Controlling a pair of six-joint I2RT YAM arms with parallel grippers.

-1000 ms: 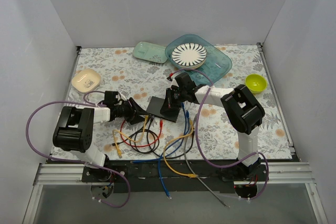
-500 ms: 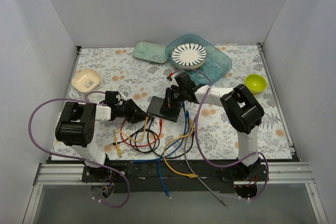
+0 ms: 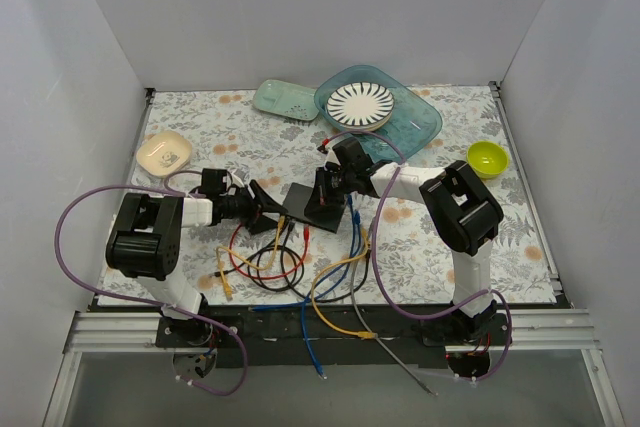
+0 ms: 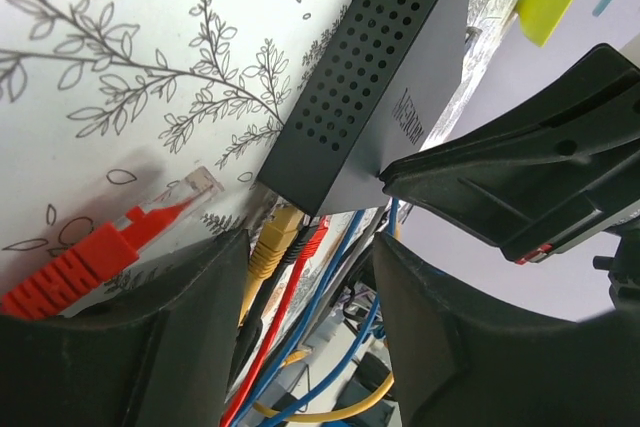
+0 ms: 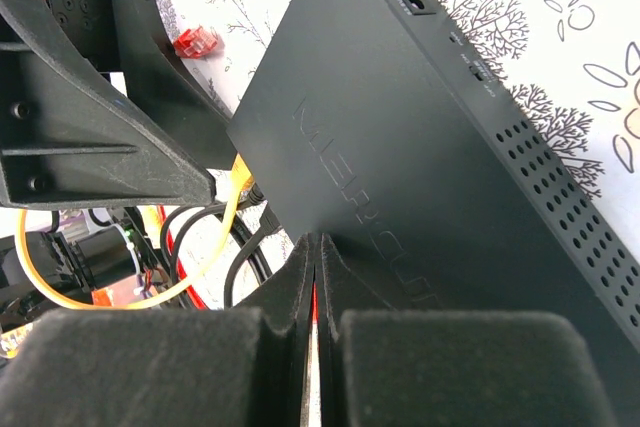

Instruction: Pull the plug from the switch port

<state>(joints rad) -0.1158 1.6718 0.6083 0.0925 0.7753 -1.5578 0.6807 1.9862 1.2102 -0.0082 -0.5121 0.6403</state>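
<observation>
The switch [image 3: 303,202] is a flat black box on the flowered cloth at mid-table. In the left wrist view its perforated side [image 4: 385,67] faces me. A yellow plug [image 4: 275,242] and a red plug [image 4: 312,235] sit in its socket edge, with blue and black cables beside them. My left gripper [image 3: 268,205] is open, and its fingers [image 4: 130,347] stand either side of these plugs without closing on them. A loose red plug [image 4: 90,252] lies on the cloth to the left. My right gripper [image 3: 326,191] is shut, its fingertips [image 5: 300,257] resting on the switch's top face [image 5: 420,167].
A tangle of red, yellow, blue and black cables [image 3: 290,267] runs from the switch to the near edge. A teal tray [image 3: 415,122] with a striped plate [image 3: 360,104], a green dish [image 3: 285,99], a beige dish [image 3: 163,152] and a yellow-green bowl [image 3: 487,158] stand around the back and sides.
My left gripper has barely moved, staying at the switch's socket edge. The right gripper has stayed on the switch.
</observation>
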